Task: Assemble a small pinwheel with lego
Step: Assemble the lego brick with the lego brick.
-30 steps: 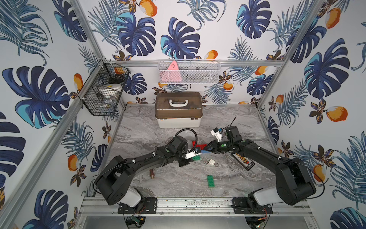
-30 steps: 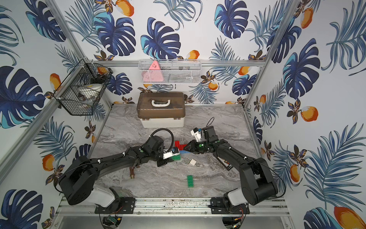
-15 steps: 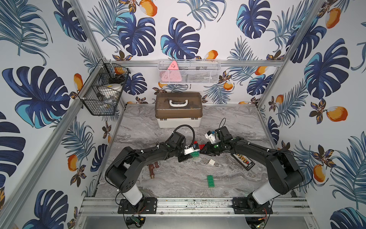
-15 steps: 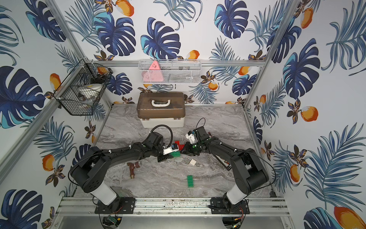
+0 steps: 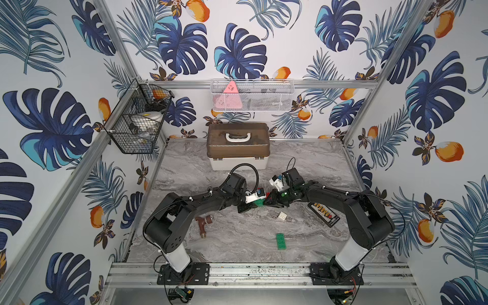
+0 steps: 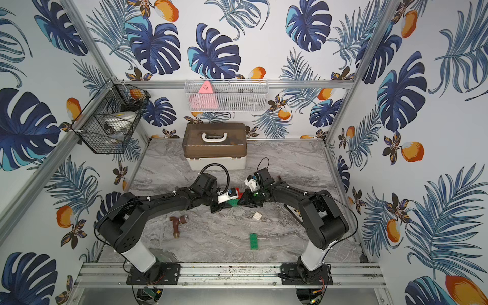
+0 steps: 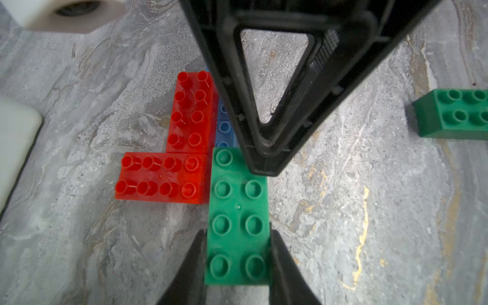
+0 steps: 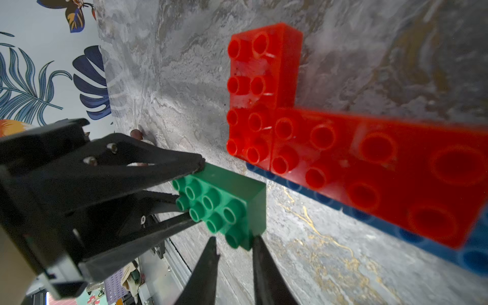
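Left tool (image 7: 237, 233) clenches the green studded plastic oblong brick (image 7: 239, 200) by its long sides, apparently lining it onto blue studded bricks (image 7: 224, 126) beside the red studded pair (image 7: 188, 132) on the middle of the bench (image 5: 237, 237); right tool (image 8: 235, 239), jaws narrowed, grip unclear, meets its end.

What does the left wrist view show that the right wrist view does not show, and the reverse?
Only the left wrist view shows a second green brick lying apart on the table. Only the right wrist view shows the leaf-patterned wall and the metal rail. Both show the green brick gripped by the left gripper, two red bricks forming an L, and a blue brick partly under them.
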{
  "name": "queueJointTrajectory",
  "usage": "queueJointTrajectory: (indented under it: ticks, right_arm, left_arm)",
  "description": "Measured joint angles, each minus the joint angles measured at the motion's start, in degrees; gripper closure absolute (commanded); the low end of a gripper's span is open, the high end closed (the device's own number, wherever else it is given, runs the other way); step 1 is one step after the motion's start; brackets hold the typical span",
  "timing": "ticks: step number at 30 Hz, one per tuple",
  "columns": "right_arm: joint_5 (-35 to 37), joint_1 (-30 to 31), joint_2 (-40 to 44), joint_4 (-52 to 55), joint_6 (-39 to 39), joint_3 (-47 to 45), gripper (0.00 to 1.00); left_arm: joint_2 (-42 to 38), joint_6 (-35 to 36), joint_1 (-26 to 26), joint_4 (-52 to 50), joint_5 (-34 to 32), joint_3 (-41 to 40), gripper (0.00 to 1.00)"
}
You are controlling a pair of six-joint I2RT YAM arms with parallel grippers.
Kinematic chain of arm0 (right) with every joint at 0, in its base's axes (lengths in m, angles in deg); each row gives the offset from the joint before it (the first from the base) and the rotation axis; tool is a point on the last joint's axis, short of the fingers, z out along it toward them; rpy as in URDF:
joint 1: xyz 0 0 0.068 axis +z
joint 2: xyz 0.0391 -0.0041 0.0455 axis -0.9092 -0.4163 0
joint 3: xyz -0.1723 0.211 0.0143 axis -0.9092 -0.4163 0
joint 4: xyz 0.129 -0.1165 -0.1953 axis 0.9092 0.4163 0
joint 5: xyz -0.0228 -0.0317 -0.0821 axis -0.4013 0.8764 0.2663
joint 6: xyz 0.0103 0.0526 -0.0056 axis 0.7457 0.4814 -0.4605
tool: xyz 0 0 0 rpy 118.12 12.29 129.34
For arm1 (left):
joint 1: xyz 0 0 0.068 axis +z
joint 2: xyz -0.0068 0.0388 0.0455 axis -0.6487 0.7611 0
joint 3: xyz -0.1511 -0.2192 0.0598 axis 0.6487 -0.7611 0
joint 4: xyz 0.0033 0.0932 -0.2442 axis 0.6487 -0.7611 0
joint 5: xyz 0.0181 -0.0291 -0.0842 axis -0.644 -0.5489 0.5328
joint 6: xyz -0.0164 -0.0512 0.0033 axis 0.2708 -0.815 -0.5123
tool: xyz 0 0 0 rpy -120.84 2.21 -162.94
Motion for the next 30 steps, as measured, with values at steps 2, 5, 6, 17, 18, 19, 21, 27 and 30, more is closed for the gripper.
queueJointTrajectory:
  ticks: [2,5,6,17,18,19,21,27,30]
  right_arm:
    - [0.3,0.0,-0.9,0.1,0.2,0.7,0.76]
    - [0.5,0.0,-1.9,0.5,0.2,1.2,0.76]
    - [0.5,0.0,-2.0,0.5,0.2,1.2,0.76]
    - [2.4,0.0,-4.2,2.8,0.2,3.0,0.78]
    - [2.7,0.0,-4.2,3.1,0.2,3.2,0.78]
    - [2.9,0.0,-4.2,3.5,0.2,3.3,0.78]
    - [3.2,-0.2,-4.5,4.1,0.2,3.7,0.78]
    - [3.2,-0.3,-5.9,5.9,0.7,5.0,0.79]
    - [3.2,-0.3,-6.1,6.4,1.2,5.5,0.79]
  left_arm:
    - [0.6,0.3,0.1,-0.4,-0.2,0.6,1.00]
    - [1.0,0.4,0.1,-0.3,-0.6,0.6,1.00]
    - [1.1,0.5,0.1,-0.4,-0.7,0.7,1.00]
    - [3.1,2.1,-1.5,-1.0,-3.2,2.4,1.00]
    - [3.3,2.1,-1.7,-1.2,-3.5,2.7,1.00]
    - [3.6,2.2,-1.9,-1.5,-3.9,3.1,1.00]
    - [4.1,2.4,-2.4,-2.0,-4.5,3.8,1.00]
    - [4.9,4.0,-2.4,-3.4,-4.8,5.0,1.00]
    - [6.0,5.2,-1.9,-6.2,-3.9,7.1,1.00]
